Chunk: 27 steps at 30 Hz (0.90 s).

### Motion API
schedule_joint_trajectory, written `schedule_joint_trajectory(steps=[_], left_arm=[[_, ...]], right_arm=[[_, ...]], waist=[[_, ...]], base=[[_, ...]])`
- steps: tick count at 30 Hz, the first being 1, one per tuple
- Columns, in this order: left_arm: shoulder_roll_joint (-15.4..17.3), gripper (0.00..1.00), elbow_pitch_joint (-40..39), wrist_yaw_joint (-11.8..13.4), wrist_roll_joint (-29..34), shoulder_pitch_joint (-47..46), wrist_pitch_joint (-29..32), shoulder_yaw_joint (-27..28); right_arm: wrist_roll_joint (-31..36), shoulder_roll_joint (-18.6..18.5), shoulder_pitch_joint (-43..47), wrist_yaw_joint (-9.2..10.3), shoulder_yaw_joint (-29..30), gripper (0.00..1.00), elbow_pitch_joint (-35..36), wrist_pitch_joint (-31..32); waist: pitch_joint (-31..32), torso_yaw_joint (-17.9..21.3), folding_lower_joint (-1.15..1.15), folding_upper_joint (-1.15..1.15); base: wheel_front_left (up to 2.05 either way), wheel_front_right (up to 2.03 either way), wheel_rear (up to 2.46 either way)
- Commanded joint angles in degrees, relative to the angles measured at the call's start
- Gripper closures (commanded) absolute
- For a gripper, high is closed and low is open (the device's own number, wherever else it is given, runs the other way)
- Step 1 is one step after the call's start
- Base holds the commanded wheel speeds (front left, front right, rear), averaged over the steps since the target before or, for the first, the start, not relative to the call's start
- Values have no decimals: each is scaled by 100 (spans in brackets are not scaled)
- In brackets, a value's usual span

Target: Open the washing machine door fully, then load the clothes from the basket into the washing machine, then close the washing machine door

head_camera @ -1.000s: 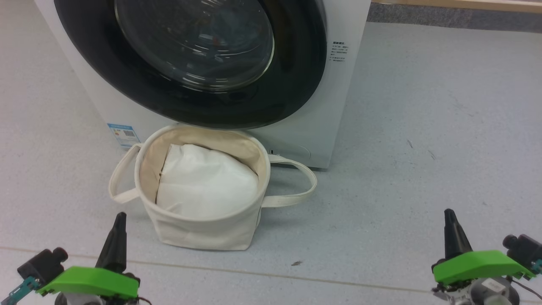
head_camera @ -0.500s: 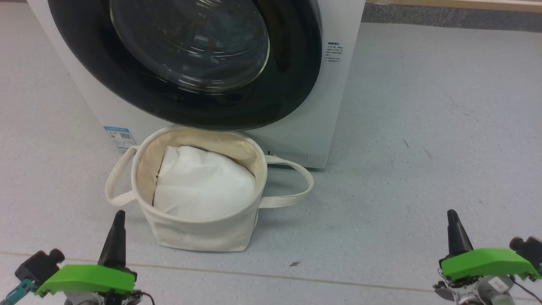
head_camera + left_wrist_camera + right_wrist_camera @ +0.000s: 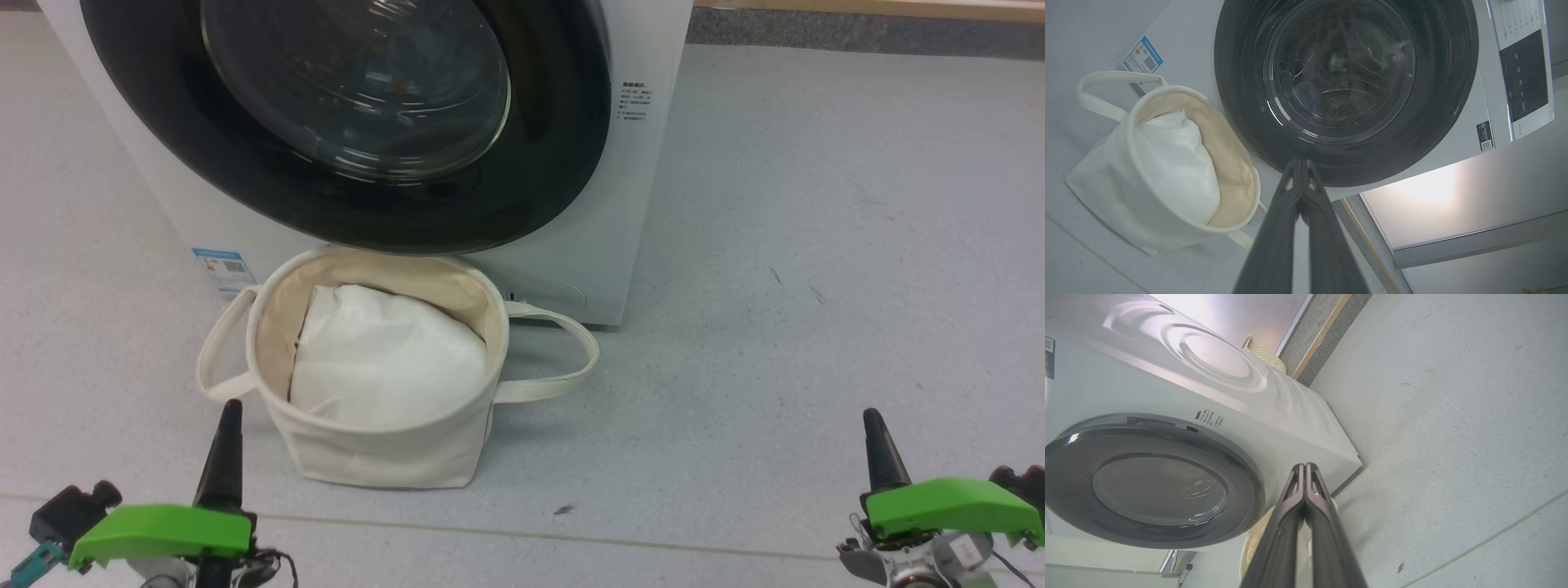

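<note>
- Left gripper (image 3: 230,410) sits low at the near left. Its two dark fingers are pressed together with nothing between them, and it hangs over bare floor (image 3: 816,286), just short of the basket.
- Right gripper (image 3: 872,418) sits low at the near right, well apart from everything. Its fingers are likewise pinched together and empty.
- The basket (image 3: 375,457) stands upright on the floor between the grippers and the washer, touching or nearly touching its front. Its two loop handles hang out to either side.
- On top inside it lies a plain white padded cloth (image 3: 384,359). I cannot tell whether the clothes lie beneath it or behind the glass.
- The washing machine door (image 3: 563,163) lies flush against the washing machine (image 3: 649,212), so it is closed (dim shapes show through the glass, too murky to name).
- My judgement: either the opening step has not begun, or the load is in and the job is finished.
- If the door is to be opened, an arm must rise to the black rim and hook its free edge. I cannot make out the catch, so it has to be found first.
</note>
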State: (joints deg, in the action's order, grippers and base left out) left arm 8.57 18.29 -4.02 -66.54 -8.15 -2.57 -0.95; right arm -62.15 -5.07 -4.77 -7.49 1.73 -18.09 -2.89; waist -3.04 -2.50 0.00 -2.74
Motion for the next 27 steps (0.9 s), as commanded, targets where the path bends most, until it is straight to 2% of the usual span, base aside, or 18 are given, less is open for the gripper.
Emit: schedule_joint_trajectory(steps=[1, 27], left_arm=[[29, 100, -242, 23, -110, -102, 33, 185], [-284, 100, -577, 143, -1382, -14, 488, 496]], right_arm=[[-137, -6, -319, -1, -10, 100, 151, 48], [-1706, 37, -407, 0, 169, 100, 124, 450]], waist=[[1, 5, 0, 1], [28, 135, 0, 1]], base=[[0, 0, 0], [0, 0, 0]])
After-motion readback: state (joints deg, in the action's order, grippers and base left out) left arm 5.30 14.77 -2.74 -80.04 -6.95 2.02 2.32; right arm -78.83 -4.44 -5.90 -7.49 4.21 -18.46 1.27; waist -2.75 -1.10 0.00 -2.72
